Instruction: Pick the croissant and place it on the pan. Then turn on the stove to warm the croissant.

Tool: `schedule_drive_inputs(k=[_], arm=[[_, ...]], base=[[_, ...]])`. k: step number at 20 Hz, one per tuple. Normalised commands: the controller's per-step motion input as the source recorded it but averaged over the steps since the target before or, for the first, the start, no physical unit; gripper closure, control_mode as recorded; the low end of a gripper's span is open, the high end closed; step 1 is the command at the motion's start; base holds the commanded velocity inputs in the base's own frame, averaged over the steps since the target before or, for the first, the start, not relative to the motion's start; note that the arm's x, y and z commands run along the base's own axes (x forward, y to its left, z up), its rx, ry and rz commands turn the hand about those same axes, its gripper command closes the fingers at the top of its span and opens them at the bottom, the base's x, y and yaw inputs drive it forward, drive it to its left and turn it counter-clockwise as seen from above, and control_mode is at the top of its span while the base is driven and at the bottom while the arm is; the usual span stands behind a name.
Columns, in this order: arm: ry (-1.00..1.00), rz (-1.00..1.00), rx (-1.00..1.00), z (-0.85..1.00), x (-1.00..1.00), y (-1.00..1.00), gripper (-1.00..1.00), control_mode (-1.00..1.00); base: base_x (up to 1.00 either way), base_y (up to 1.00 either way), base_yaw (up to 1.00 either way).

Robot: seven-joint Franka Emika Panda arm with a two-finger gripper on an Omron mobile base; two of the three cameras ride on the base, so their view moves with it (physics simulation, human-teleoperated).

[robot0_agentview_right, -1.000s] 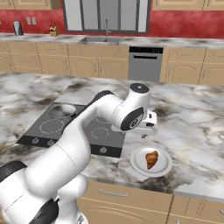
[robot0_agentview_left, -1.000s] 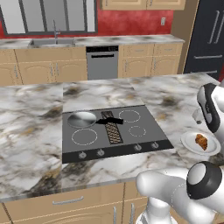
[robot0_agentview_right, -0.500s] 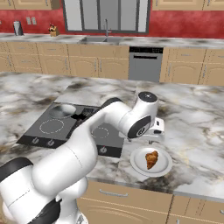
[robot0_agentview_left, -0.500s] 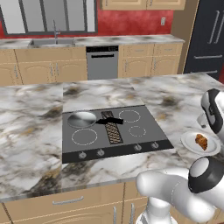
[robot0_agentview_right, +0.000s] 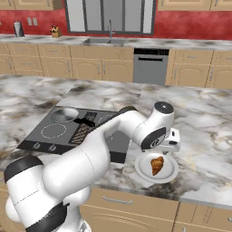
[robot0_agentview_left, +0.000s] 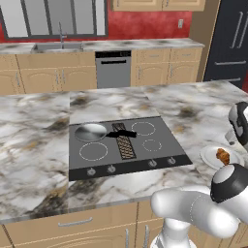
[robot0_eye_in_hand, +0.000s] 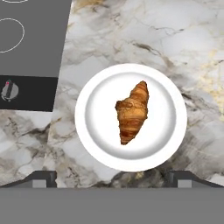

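The croissant (robot0_eye_in_hand: 132,112) lies on a round white plate (robot0_eye_in_hand: 89,131), on the marble counter right of the stove (robot0_agentview_left: 145,152). My gripper (robot0_eye_in_hand: 112,180) hovers above the plate, open, its two fingertips wide apart at either side, nothing between them. From the right base view my hand (robot0_agentview_right: 170,144) hangs over the far edge of the plate (robot0_agentview_right: 141,171) and the croissant (robot0_agentview_right: 157,164). The silver pan (robot0_agentview_left: 90,131) sits on the stove's back left burner, its black handle (robot0_agentview_left: 124,134) pointing right. From the left base view the croissant (robot0_agentview_left: 223,155) shows at the far right.
A front knob (robot0_eye_in_hand: 9,90) of the stove sits left of the plate. Several knobs (robot0_agentview_left: 111,168) line the stove's front edge. The brown grille strip (robot0_agentview_left: 126,147) runs down its middle. A sink (robot0_agentview_left: 58,47) and dishwasher (robot0_agentview_left: 113,68) stand at the back wall.
The arm has swung right, away from the stove, and my hand now hangs over the plate with the croissant. Croissant, plate and pan have stayed put.
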Motion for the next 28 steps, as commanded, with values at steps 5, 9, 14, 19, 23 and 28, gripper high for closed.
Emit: schedule_drive_inputs(k=[5, 9, 14, 19, 23, 28], arm=[[0.00, 0.00, 0.00, -0.35, 0.00, -0.05, -1.00, -1.00], [0.00, 0.00, 0.00, -0.26, 0.01, 0.00, -1.00, -1.00], [0.00, 0.00, 0.00, -0.25, 0.04, 0.00, -1.00, -1.00], [0.00, 0.00, 0.00, -0.21, 0.11, 0.00, -1.00, -1.00], [0.00, 0.00, 0.00, -0.23, 0.17, 0.00, -1.00, -1.00], [0.00, 0.00, 0.00, -0.22, 0.20, 0.00, -1.00, -1.00]], base=[[0.00, 0.00, 0.00], [0.00, 0.00, 0.00], [0.00, 0.00, 0.00], [0.00, 0.00, 0.00], [0.00, 0.00, 0.00], [0.00, 0.00, 0.00]])
